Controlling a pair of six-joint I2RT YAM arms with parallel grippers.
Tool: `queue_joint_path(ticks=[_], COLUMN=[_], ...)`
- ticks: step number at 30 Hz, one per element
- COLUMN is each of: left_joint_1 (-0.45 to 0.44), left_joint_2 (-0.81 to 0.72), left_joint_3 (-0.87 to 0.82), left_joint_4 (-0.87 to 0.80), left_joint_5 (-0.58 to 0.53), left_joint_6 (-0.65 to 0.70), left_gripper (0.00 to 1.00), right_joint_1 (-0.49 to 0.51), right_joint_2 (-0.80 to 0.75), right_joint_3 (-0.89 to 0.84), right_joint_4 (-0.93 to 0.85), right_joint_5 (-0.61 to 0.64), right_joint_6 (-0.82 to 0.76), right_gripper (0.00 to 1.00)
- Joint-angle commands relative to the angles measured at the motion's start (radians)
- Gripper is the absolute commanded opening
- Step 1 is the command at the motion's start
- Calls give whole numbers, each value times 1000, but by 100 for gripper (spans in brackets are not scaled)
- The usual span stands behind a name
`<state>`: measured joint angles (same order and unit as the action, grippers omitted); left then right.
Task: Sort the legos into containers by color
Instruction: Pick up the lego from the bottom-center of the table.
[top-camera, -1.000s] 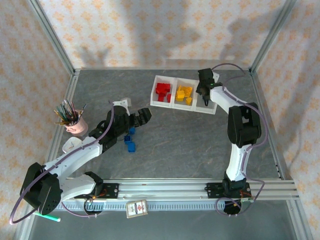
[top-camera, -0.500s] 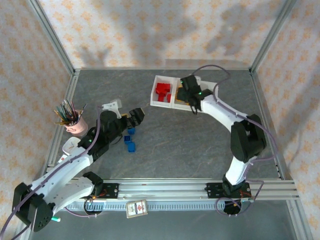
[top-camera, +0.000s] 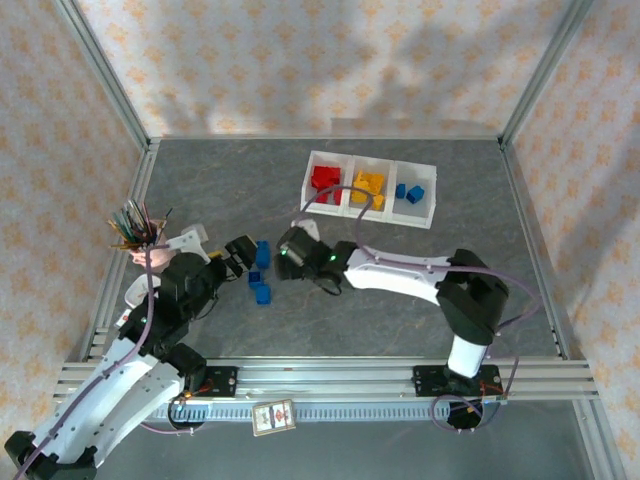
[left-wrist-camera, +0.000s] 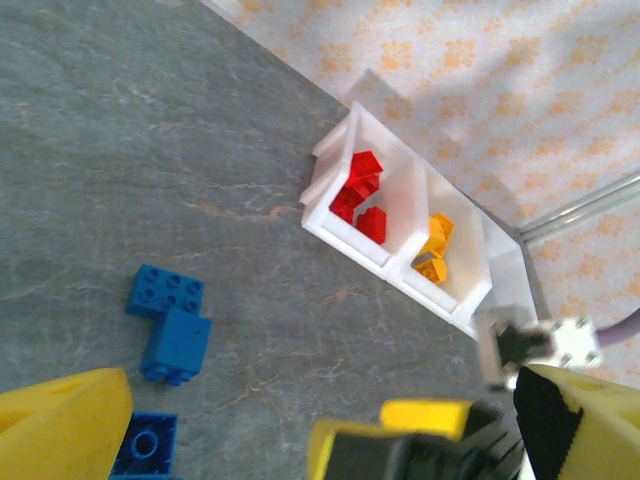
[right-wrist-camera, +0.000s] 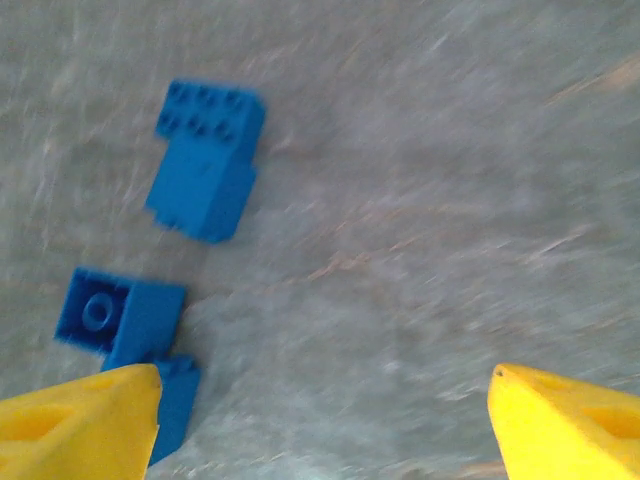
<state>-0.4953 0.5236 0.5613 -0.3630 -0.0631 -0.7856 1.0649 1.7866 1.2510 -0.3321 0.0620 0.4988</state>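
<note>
Top external: bare table (top-camera: 275, 200) between loose blue legos (top-camera: 262, 293) and containers (top-camera: 370, 213).

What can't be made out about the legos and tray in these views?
Right wrist view: motion blur smears the loose blue legos; the lowest partly hides behind a finger of the right claw.
Left wrist view: the tray's far bin contents sit hidden behind its wall.

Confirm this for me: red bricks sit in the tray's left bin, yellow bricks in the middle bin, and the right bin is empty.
Not quite. The right bin is not empty: it holds two blue bricks, as the top external view shows. The red bricks on the left and the yellow bricks in the middle are as you said.
</note>
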Motion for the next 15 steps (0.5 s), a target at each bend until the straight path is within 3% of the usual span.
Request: queue_joint_path(ticks=[1, 15], left_joint_1=[6, 8], left_joint_2=[-38, -84], left_joint_3=[-14, -13], left_joint_4=[-96, -158], left_joint_5=[-55, -118], left_joint_6=[-35, -64], left_gripper=[99, 99], right_joint_1=[48, 134], right_joint_2=[75, 277], right_joint_3=[45, 180], right_joint_4=[22, 50], right_joint_5=[-6, -56], right_joint_6=[63, 76], right_gripper=[85, 88])
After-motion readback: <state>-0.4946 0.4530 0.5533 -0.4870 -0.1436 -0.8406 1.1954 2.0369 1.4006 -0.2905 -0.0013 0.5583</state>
